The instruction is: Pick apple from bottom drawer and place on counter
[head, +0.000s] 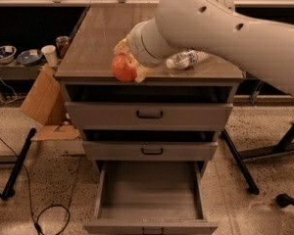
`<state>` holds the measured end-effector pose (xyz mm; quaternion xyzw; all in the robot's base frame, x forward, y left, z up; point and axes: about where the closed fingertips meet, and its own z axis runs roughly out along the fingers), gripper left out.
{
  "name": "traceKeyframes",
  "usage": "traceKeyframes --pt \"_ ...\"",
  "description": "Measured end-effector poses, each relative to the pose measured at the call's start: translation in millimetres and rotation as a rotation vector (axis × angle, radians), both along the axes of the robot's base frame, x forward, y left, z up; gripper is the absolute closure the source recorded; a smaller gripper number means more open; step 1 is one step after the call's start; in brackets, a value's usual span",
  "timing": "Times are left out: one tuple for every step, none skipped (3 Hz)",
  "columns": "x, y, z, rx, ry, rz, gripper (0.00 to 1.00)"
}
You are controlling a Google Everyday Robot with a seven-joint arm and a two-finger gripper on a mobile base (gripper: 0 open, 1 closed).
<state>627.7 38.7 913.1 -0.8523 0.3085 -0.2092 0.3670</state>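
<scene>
The counter (100, 31) sits just beneath my gripper (131, 61), which clasps the apple (121, 68) across its middle at the front edge (firm, light, slippery-skinned, I'd judge); the bottom drawer (149, 192) gapes below.

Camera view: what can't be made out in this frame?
- Camera view: whether the apple, clamped in the gripper, rests on the counter or hangs at its front edge; the gripper and the single angle hide the contact.
- Camera view: the counter's right rear, hidden by the arm.
- Camera view: part of the plastic bottle, under the arm.
- Camera view: the bottom drawer front, cut off by the lower edge.
</scene>
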Motion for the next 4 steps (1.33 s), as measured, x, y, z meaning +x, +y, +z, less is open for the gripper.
traceKeyframes --pt "26 12 12 -0.007 -0.026 -0.011 1.00" --pt "51 30 22 -0.013 -0.041 -0.018 1.00" --pt "73 47 25 -0.022 -0.043 -0.033 1.00" --pt "90 62 21 -0.040 -0.030 -0.042 1.00"
